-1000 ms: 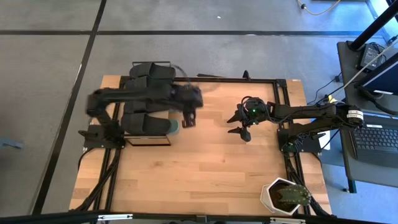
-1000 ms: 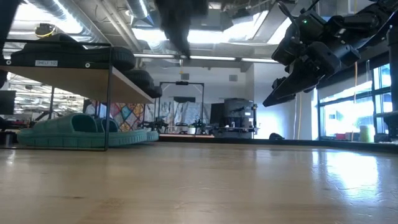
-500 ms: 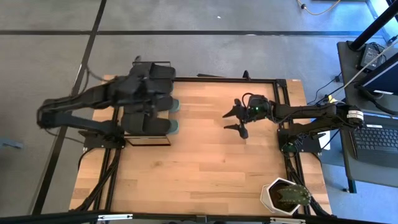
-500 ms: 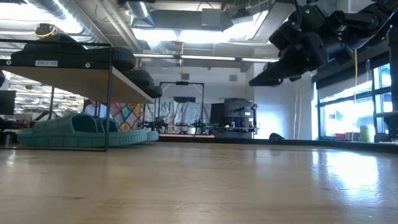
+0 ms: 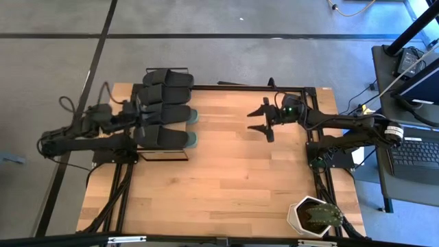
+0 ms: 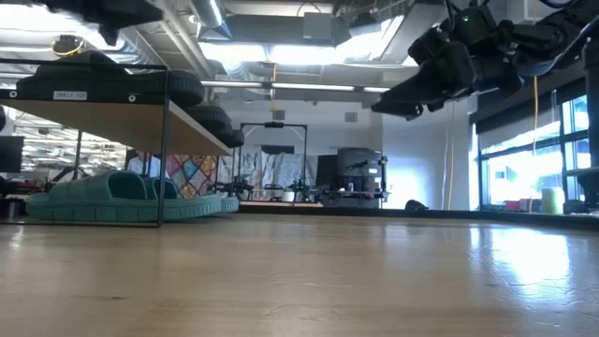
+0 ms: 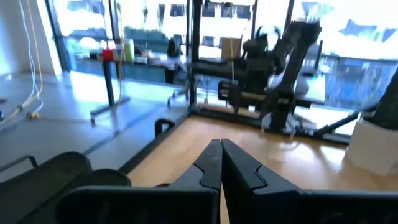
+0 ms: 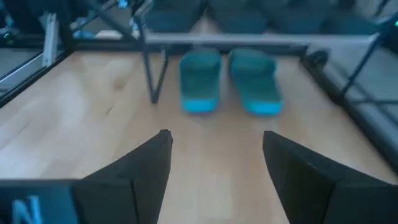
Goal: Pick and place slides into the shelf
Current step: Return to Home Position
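From overhead you'll see a white angular planter holding a spiky green cactus (image 5: 314, 215) at the five o'clock corner of the pale plank wooden tabletop (image 5: 226, 185). Beyond the table's three o'clock edge lies a dark laptop keyboard (image 5: 416, 152) on a side desk. A grey floor crossed by dark lines (image 5: 48, 103) surrounds the table.

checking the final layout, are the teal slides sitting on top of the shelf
No, the teal slides lie on the table under the shelf board, with black slides on top.
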Motion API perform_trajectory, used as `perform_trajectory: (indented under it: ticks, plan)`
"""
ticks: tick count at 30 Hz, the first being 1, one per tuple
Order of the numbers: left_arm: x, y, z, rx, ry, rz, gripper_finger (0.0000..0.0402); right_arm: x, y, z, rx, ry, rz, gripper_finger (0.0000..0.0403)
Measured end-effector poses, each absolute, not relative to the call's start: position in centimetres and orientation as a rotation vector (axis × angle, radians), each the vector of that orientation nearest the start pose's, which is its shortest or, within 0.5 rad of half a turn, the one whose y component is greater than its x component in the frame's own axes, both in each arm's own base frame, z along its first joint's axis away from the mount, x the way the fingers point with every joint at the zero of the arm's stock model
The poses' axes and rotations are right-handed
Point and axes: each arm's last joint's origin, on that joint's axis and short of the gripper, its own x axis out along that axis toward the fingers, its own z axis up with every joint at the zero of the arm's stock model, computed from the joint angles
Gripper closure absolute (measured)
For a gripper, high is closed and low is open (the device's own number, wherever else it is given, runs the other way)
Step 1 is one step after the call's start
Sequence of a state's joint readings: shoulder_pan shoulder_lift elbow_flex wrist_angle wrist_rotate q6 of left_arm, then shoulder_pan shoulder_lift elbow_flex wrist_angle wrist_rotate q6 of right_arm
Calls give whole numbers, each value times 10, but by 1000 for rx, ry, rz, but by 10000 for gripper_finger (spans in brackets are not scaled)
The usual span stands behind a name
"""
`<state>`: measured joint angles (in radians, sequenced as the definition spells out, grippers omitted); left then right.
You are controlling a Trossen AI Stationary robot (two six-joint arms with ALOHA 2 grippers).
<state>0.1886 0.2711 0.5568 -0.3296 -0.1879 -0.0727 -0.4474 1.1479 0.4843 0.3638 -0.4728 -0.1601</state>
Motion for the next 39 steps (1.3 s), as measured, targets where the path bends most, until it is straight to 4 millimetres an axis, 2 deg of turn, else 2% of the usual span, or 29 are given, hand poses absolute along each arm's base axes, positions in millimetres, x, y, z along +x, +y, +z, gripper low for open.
perform_trajectory:
  ticks: [9,14,17,22,27,34,39]
  plan:
    - [42,13,277,-50,-96,375,401,208,-103,222,-11,190,-32,152]
    - [44,14,271,-50,-46,377,401,199,-105,215,-26,73,-44,152]
    - [46,14,264,-50,-17,381,401,183,-103,204,-20,-34,-70,152]
    - [46,14,265,-38,-20,382,401,155,-95,185,-1,-162,-111,152]
    - [49,15,262,-22,-26,382,401,135,-87,171,9,-209,-136,152]
    - [59,17,242,-22,24,385,401,133,-84,168,-6,-189,-70,152]
    - [64,18,234,4,48,385,401,128,-91,168,35,-184,-79,152]
